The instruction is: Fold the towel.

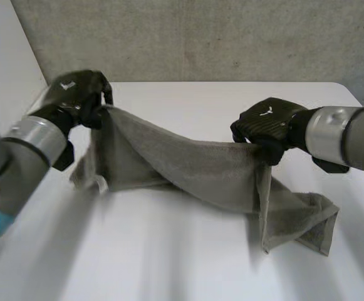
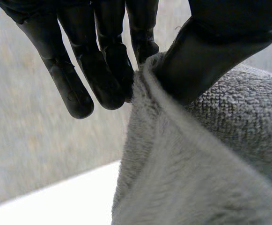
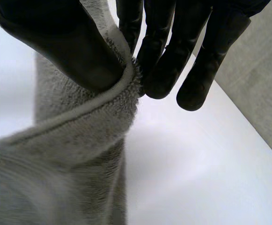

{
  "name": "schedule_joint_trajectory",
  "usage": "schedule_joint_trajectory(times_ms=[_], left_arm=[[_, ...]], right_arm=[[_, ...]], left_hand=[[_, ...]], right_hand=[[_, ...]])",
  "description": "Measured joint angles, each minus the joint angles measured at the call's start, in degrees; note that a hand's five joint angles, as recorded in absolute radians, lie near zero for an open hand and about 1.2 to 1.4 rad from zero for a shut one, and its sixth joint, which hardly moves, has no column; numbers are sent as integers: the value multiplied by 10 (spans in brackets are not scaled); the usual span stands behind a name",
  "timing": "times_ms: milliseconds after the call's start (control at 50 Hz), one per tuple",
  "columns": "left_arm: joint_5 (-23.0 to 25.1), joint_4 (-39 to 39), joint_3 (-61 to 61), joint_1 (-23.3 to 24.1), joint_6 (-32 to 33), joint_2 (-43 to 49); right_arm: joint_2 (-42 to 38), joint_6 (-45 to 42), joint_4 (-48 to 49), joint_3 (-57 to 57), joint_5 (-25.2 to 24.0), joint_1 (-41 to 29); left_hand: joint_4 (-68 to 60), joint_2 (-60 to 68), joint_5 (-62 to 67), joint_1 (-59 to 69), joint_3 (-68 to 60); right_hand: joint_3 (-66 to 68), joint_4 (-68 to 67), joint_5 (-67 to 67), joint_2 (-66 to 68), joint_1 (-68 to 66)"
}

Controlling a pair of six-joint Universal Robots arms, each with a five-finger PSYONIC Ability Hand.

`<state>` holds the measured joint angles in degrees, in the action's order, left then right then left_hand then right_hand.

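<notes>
While the towel (image 1: 194,166) hangs above the table (image 1: 188,263), your left hand (image 1: 78,94) and right hand (image 1: 266,125) each pinch its hem — likely stretching it flat before folding — lower edge trailing.

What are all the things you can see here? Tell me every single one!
towel: one, grey, stretched between the two hands, its lower parts draping down to the table.
table: one, white, under the towel.
wall: one, grey, behind the table.
left hand: one, black, pinching the towel's edge between fingers and thumb.
right hand: one, black, pinching the towel's edge the same way.
left arm: one, grey.
right arm: one, grey.
</notes>
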<state>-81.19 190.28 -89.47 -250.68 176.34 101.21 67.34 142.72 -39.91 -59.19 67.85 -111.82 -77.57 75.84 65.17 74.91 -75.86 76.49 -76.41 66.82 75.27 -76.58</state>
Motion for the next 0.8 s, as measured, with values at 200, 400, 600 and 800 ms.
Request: schedule_joint_trajectory(times_ms=[200,400,600,800], left_arm=[[-31,10,268,6,-5,178],[-84,119,390,19,-39,127],[-31,159,176,17,-40,119],[38,193,-36,8,48,169]], right_arm=[[-124,63,209,285,128,-29],[-60,175,360,300,98,-24],[11,157,359,15,-27,-5],[2,58,357,-206,-39,15]], left_hand=[[0,2,0,3,-2],[0,2,0,3,-2],[0,2,0,3,-2],[-2,2,0,3,-2]], right_hand=[[0,-3,0,0,-2],[0,-3,3,0,-2],[1,-3,3,0,-2],[1,-3,3,0,-2]])
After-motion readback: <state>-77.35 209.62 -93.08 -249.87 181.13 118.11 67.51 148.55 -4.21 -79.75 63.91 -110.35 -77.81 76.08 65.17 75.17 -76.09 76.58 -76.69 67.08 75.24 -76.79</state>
